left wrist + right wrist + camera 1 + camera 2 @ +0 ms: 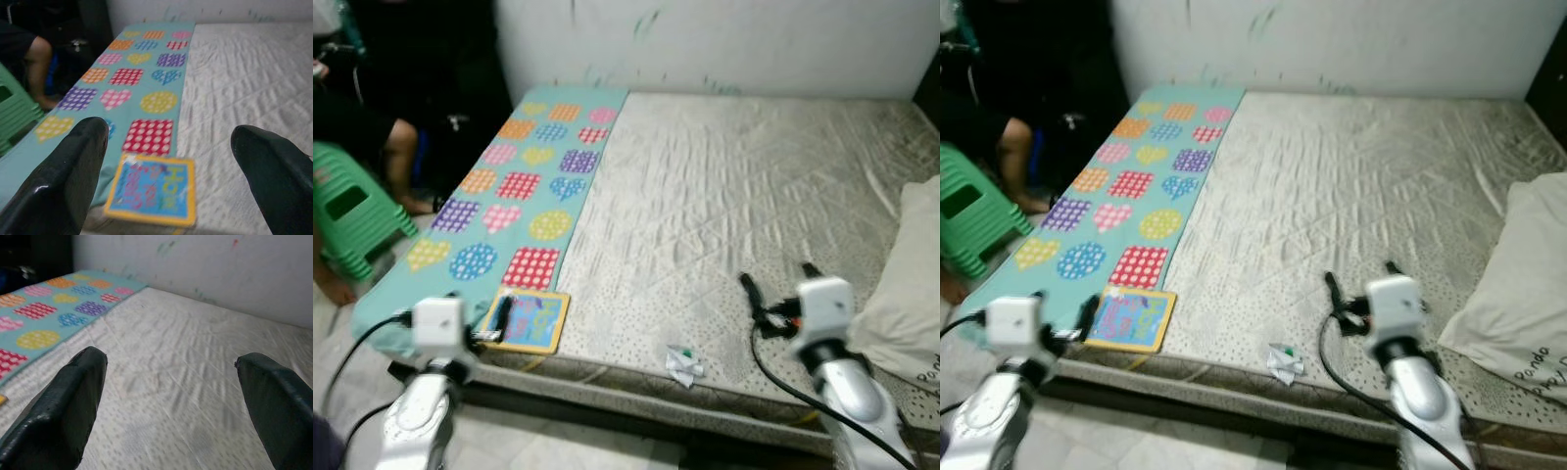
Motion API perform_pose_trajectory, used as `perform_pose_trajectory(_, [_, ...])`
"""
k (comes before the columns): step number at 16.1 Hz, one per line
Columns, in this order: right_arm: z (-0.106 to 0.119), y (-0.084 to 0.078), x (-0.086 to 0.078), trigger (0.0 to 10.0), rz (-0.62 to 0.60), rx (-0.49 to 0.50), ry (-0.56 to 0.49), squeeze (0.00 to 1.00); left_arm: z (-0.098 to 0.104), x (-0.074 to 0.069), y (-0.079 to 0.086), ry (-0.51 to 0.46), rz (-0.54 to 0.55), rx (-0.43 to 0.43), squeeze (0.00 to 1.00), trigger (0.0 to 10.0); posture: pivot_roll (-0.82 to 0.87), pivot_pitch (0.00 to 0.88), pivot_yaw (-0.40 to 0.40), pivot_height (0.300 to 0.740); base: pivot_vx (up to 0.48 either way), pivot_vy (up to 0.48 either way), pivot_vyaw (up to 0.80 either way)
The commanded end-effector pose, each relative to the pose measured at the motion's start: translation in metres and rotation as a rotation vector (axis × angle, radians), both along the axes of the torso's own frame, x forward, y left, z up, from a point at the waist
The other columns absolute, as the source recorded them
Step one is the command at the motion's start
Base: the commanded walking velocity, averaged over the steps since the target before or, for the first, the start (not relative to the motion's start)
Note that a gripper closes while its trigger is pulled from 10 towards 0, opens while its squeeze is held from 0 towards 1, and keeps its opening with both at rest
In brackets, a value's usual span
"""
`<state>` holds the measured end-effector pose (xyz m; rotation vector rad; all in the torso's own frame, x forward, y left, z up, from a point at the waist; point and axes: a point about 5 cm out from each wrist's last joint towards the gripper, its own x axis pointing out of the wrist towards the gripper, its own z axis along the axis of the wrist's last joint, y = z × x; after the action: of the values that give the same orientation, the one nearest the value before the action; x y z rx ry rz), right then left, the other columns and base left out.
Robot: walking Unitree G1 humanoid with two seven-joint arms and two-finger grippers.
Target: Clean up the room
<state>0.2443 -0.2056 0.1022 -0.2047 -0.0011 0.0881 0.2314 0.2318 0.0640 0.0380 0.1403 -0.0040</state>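
Observation:
A picture book with a yellow border (527,319) lies flat on the bed's front left corner, half on the teal patterned blanket (524,186). My left gripper (494,321) is open right at the book's left edge, and the book (151,190) lies just ahead of and below its fingers (73,171). A small crumpled white and green wrapper (683,363) rests near the mattress's front edge. My right gripper (779,277) hovers open over the bare grey mattress (186,382), to the right of the wrapper, with nothing between its fingers.
A white pillow (911,284) lies at the bed's right side. To the left of the bed, a green plastic stool (347,211) stands on the floor beside a seated person's leg (401,157). A white wall (724,44) runs behind the bed.

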Motion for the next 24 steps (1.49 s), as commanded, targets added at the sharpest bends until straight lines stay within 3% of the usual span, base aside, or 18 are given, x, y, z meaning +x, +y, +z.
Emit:
perform_pose_trajectory(1, [0.006,0.0,0.0,10.0,0.003,0.004,-0.018,0.0,0.003,-0.001,0.005,-0.012,0.008,0.018,0.0,10.0,-0.19,0.0,0.067,0.74,0.0,0.0,0.0])
perform_pose_trajectory(8, [0.014,0.004,0.008,10.0,0.009,-0.004,-0.052,0.0,0.012,0.007,0.006,-0.04,0.029,-0.021,0.0,10.0,-0.18,0.0,0.07,0.74,0.0,0.0,-0.07])
perform_pose_trajectory(10, [0.012,0.005,0.009,10.0,0.014,0.0,-0.048,0.0,0.01,0.001,0.004,-0.019,0.019,-0.059,0.0,10.0,-0.18,0.0,0.083,0.74,0.0,0.0,0.0])
perform_pose_trajectory(12, [0.013,0.005,0.005,10.0,0.004,0.011,-0.045,0.0,0.011,-0.008,0.001,-0.006,-0.01,-0.026,0.0,10.0,-0.18,0.0,0.081,0.74,0.0,0.0,0.0])
perform_pose_trajectory(15, [0.003,0.01,-0.005,10.0,0.047,0.002,0.01,0.0,0.003,-0.018,-0.003,0.03,-0.025,-0.05,0.0,10.0,-0.18,0.0,0.07,0.74,0.0,0.0,0.0])
perform_pose_trajectory(20, [-0.004,0.006,-0.005,10.0,0.045,-0.041,0.069,0.0,0.002,-0.012,-0.012,0.05,-0.044,-0.088,0.0,10.0,-0.19,0.0,0.067,0.74,0.0,0.0,0.0])
perform_pose_trajectory(24, [-0.003,0.005,-0.007,10.0,0.042,-0.044,0.076,0.0,0.001,-0.009,-0.012,0.069,-0.041,-0.095,0.0,10.0,-0.2,0.0,0.071,0.74,0.0,0.424,0.0])
